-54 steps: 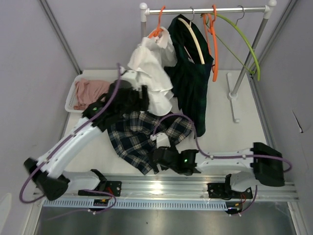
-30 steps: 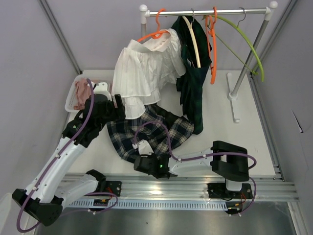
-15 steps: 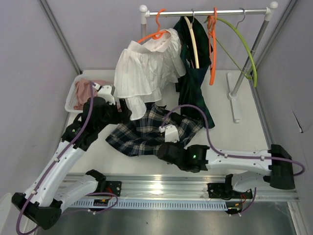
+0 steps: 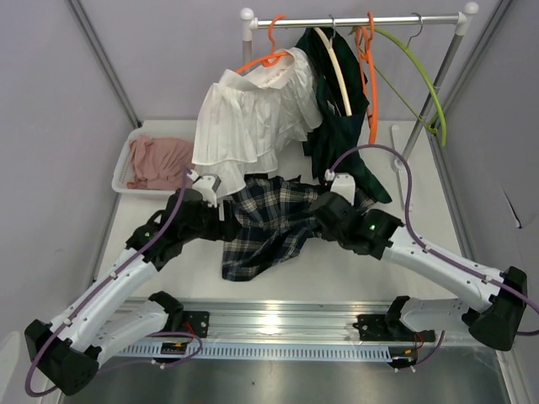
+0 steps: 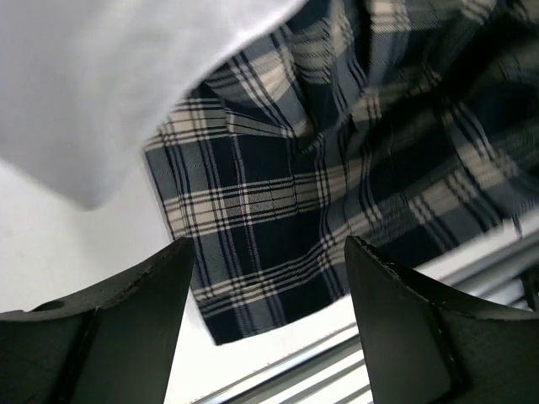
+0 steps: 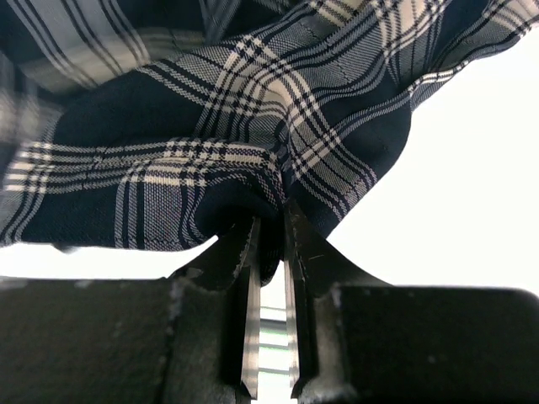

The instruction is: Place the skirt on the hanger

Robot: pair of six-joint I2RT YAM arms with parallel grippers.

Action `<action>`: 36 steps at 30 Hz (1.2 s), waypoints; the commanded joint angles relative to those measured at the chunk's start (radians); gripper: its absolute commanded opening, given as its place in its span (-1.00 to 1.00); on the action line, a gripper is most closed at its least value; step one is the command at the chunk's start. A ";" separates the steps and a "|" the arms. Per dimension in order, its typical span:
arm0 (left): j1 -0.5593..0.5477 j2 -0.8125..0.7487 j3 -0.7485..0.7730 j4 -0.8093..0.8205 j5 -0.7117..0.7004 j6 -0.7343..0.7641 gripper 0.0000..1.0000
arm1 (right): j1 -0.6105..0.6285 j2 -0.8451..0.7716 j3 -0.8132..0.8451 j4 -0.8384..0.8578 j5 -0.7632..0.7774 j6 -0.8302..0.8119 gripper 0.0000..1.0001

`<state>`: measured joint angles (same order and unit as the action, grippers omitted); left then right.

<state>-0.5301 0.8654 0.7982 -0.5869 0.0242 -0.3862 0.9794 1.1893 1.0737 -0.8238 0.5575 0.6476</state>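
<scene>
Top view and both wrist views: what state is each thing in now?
plaid skirt, off the hangers, crumpled, one fold pinched.
right gripper, shut on plaid skirt.
left gripper, open, holding nothing.
white garment, hanging on orange hanger.
green hanger, bare on the rail.
pink cloth, lying in tray.

I'm seeing the plaid skirt (image 4: 274,223) lying crumpled and half spread out. It's navy with white and cream checks, and one corner is pointing toward the near edge. A fold at its right end is being pinched between the closed fingers of the right gripper (image 6: 269,215). A bare orange hanger (image 4: 372,93) and a green hanger (image 4: 424,67) are hanging on the rail (image 4: 396,17), well apart from the skirt.
</scene>
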 commanded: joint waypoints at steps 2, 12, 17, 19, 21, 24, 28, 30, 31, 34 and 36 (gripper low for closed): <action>-0.121 0.004 0.010 0.065 0.004 0.000 0.55 | -0.102 0.010 0.141 0.002 -0.031 -0.126 -0.96; -0.340 0.072 -0.022 0.111 -0.105 0.072 0.67 | -0.249 0.110 0.238 0.028 -0.143 -0.226 -0.97; -0.413 0.144 -0.008 0.088 -0.188 0.066 0.66 | -0.304 0.128 0.259 0.034 -0.177 -0.255 -0.96; -0.435 0.175 0.013 0.056 -0.222 0.069 0.66 | -0.321 0.133 0.267 0.038 -0.186 -0.261 -0.96; -0.452 0.207 0.024 0.052 -0.224 0.072 0.66 | -0.334 0.138 0.272 0.038 -0.200 -0.270 -0.97; -0.475 0.262 0.044 0.012 -0.269 0.064 0.65 | -0.350 0.144 0.276 0.040 -0.206 -0.281 -0.97; -0.498 0.336 0.056 -0.024 -0.320 0.053 0.64 | -0.373 0.139 0.272 0.049 -0.226 -0.292 -0.99; -0.511 0.362 0.059 -0.013 -0.300 0.055 0.64 | -0.389 0.135 0.266 0.054 -0.237 -0.295 -1.00; -0.525 0.388 0.062 -0.007 -0.296 0.052 0.63 | -0.393 0.135 0.266 0.055 -0.246 -0.296 -1.00; -0.545 0.441 0.076 -0.002 -0.299 0.033 0.61 | -0.404 0.132 0.266 0.054 -0.251 -0.305 -1.00; -0.553 0.471 0.081 -0.011 -0.336 0.012 0.55 | -0.410 0.127 0.267 0.051 -0.252 -0.307 -1.00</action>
<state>-1.0672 1.3045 0.8330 -0.5941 -0.2619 -0.3443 0.5835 1.3323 1.2984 -0.8165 0.3050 0.3649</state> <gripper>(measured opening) 0.786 0.153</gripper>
